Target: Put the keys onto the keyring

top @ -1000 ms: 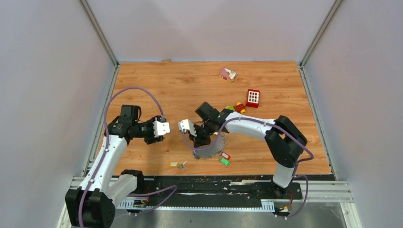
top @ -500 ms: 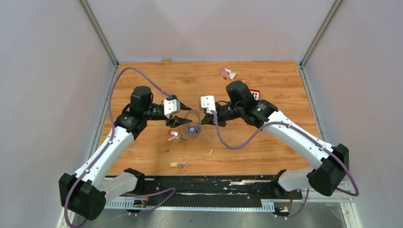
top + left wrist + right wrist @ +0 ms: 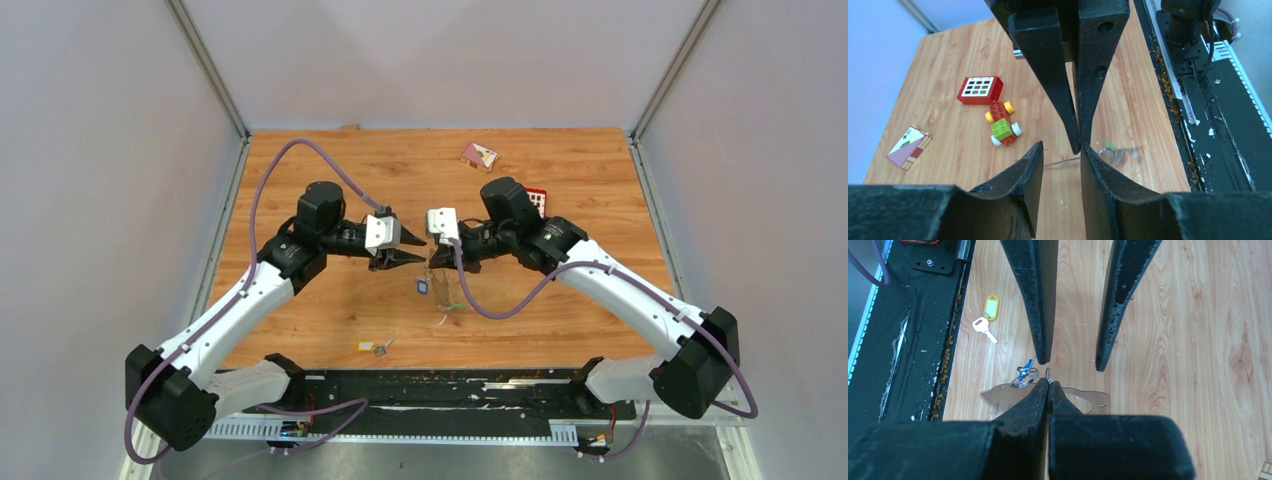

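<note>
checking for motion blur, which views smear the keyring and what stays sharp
Left wrist: the keys are a faint streak, the toy car sharp. Right wrist: the keyring is ghosted and see-through, the yellow-tagged key crisp. Top external: keyring too small to judge.

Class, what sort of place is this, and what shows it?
Probably a robot lab test cell: a left arm and right arm bolted to a black rail, plain grey walls boxing in the wooden tabletop, and toy props like a brick car.
</note>
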Robot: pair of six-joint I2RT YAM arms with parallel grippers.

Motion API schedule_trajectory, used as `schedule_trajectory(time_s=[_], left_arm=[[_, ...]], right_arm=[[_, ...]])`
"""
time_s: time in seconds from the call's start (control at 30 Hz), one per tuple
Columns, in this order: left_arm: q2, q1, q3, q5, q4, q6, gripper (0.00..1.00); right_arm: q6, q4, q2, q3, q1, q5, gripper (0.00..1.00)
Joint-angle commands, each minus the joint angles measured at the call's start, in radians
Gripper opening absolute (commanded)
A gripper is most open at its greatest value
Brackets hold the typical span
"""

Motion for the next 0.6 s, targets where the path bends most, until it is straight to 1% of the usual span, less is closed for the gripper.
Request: schedule_trajectory(time_s=[0.0,0.3,0.5,0.57], left_arm=[[0.006,-0.016,-0.008,-0.019,0.018,-0.008,0.40],[0.022,-0.028,-0.032,-0.070,0.011,0.012,0.35],[0.032,-0.038,-0.032,-0.059,0.003,0.016,0.34],[0.037,-0.043,-0.032,-0.066,0.007,0.016,0.33]], right_arm=[[0.013,0.090,-0.040,-0.004,-0.011,-0.028,0.00],[0.034,0.116,-0.055,-0.020,-0.024,-0.029,0.00],[0.040,0.122,-0.055,-0.022,-0.025,-0.025,0.00],[0.042,0.122,-0.054,-0.023,-0.025,-0.026,0.00]])
